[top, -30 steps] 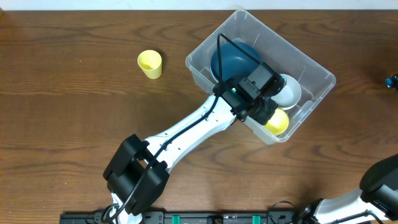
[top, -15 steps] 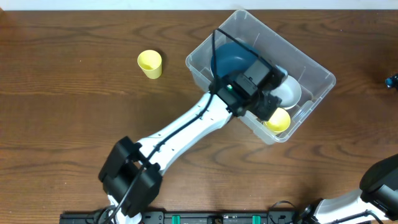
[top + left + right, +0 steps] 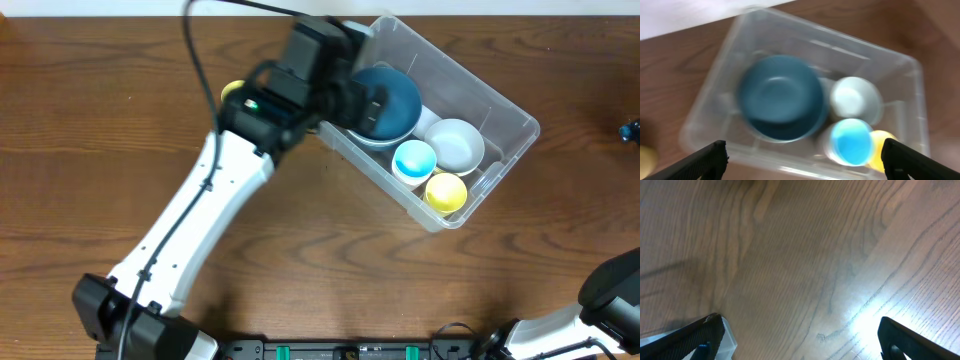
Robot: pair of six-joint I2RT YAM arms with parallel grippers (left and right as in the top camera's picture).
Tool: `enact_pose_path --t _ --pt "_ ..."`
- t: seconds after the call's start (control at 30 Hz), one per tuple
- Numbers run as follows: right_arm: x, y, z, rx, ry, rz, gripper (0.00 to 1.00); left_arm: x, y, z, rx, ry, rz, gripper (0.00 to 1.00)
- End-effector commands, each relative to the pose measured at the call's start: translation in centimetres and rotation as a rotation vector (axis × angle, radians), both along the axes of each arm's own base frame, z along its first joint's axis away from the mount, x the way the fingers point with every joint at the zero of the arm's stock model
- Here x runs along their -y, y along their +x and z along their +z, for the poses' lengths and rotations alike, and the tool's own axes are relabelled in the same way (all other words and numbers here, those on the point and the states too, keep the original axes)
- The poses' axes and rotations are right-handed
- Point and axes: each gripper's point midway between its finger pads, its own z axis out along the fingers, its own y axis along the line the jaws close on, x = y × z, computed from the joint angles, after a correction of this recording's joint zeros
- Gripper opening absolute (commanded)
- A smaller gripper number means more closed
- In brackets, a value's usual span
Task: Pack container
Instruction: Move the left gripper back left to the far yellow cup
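The clear container (image 3: 505, 112) stands at the back right of the table. It holds a dark blue bowl (image 3: 392, 98), a white bowl (image 3: 456, 146), a light blue cup (image 3: 414, 160) and a yellow cup (image 3: 446, 191). My left gripper (image 3: 350, 100) hangs open and high over the container's left end, holding nothing. The blurred left wrist view looks down between my left gripper's (image 3: 807, 165) spread fingers at the container (image 3: 912, 85), bowl (image 3: 782, 97) and light blue cup (image 3: 852, 142). My right gripper (image 3: 800, 340) is open over bare wood.
A second yellow cup (image 3: 232, 92) stands on the table left of the container, partly hidden by my left arm. My right arm (image 3: 612, 290) rests at the front right corner. A small blue object (image 3: 630, 130) sits at the right edge.
My left gripper opened, leaving the light blue cup in the container between the dark blue bowl and yellow cup. It then rose and swung back to the left.
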Motion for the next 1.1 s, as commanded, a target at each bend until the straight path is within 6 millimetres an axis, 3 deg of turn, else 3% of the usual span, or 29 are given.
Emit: enact_pose_path --t 0.0,0.3,0.47,0.6,0.8,1.07 --pt "0.2 -0.2 -0.2 -0.006 0.003 -0.017 0.99 -4.4 2.1 0.4 -0.006 0.012 0.12 0.98" --pt "0.2 -0.2 -0.2 -0.006 0.003 -0.017 0.99 -17.2 6.1 -0.2 -0.074 -0.035 0.472 0.98" --pt "0.2 -0.2 -0.2 -0.006 0.003 -0.017 0.99 -24.3 7.0 -0.6 -0.086 -0.051 0.639 0.98" --pt "0.2 -0.2 -0.2 -0.006 0.003 -0.017 0.99 -28.3 7.5 -2.0 -0.116 -0.046 0.726 0.98" --pt "0.2 -0.2 -0.2 -0.006 0.003 -0.017 0.99 -31.3 8.7 -6.9 -0.218 -0.03 0.783 0.98" --pt "0.2 -0.2 -0.2 -0.006 0.003 -0.017 0.99 -29.1 10.7 -12.8 -0.312 -0.016 0.678 0.98"
